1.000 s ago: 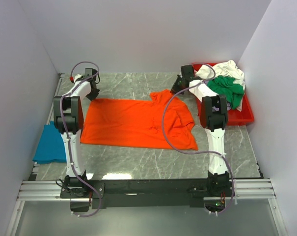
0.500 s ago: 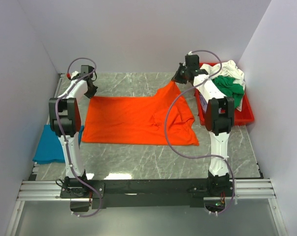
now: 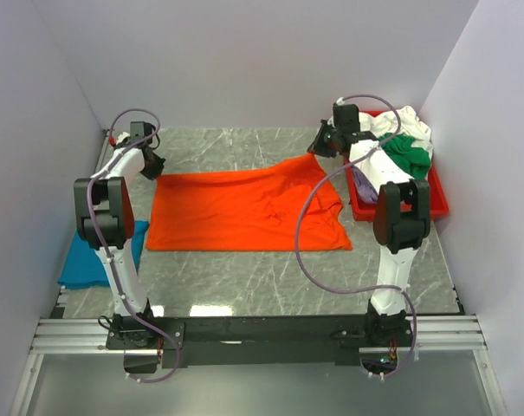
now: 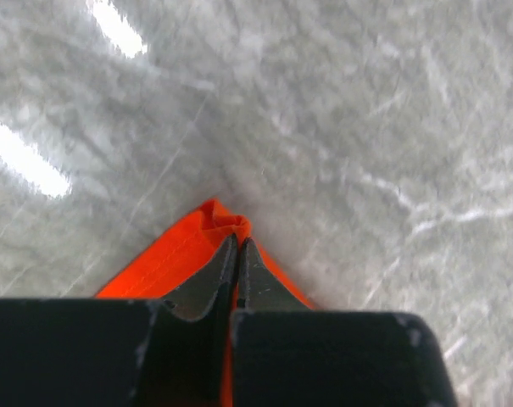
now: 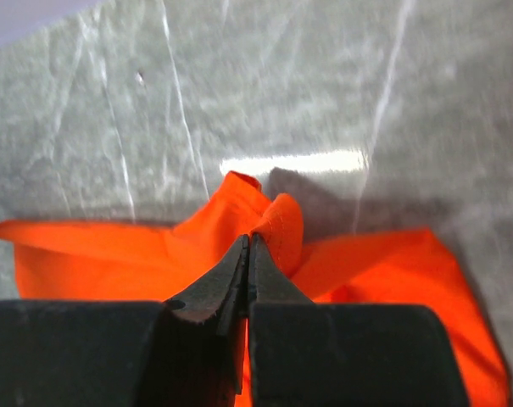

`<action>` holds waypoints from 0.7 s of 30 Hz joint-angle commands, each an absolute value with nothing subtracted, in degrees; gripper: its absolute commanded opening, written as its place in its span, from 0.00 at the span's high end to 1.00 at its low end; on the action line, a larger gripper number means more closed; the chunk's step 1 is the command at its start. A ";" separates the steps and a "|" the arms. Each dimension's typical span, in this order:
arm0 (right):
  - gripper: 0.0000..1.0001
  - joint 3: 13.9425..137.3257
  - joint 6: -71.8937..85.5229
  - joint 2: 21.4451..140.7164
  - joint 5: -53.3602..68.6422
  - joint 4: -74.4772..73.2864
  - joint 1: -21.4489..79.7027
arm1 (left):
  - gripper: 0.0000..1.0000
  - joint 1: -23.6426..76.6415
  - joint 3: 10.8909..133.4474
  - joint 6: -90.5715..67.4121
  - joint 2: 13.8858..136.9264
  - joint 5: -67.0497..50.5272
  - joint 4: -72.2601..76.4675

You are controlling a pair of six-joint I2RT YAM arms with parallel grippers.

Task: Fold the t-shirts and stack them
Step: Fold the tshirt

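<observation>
Top external view: the grey marbled tabletop (image 3: 244, 286) carries the orange t-shirt (image 3: 236, 212), spread nearly flat across its middle with a few wrinkles towards the right side. Its far left corner is pinched by the left claw (image 3: 155, 165) and its far right corner, lifted slightly off the surface, by the right claw (image 3: 318, 149).

A red tray (image 3: 417, 208) sits at the right edge of the tabletop, holding a heap of a white t-shirt (image 3: 409, 121), a green t-shirt (image 3: 409, 152) and a bit of a lavender t-shirt (image 3: 364, 184). A teal-blue t-shirt (image 3: 84, 264) lies at the near left edge, partly behind the left arm.

Left wrist view: the left claw (image 4: 237, 246) is closed tight on a small bunched tip of orange cloth (image 4: 180, 254) just above the marble.

Right wrist view: the right claw (image 5: 248, 242) is likewise clamped on a puckered fold of the same shirt (image 5: 95, 254).
</observation>
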State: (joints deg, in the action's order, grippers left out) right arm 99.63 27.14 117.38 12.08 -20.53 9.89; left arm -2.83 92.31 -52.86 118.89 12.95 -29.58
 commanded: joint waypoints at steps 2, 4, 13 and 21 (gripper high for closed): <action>0.98 93.35 26.98 108.47 11.16 -17.84 10.55 | 0.99 -3.34 88.34 -51.50 111.37 8.79 -25.14; 0.99 88.97 27.77 105.23 10.55 -16.44 11.07 | 0.99 -3.43 85.61 -51.77 109.00 7.65 -23.73; 0.99 72.71 30.23 93.71 4.67 -13.62 15.37 | 0.99 -3.43 72.70 -54.75 100.21 5.10 -17.68; 1.00 61.62 32.69 86.75 0.09 -11.61 15.56 | 0.99 -3.60 63.03 -57.39 93.87 4.83 -13.80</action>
State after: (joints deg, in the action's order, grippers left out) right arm 63.44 31.31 90.74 3.55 -14.46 15.86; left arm -3.31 65.34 -55.57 97.93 5.30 -17.67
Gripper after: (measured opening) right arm 0.010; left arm 0.038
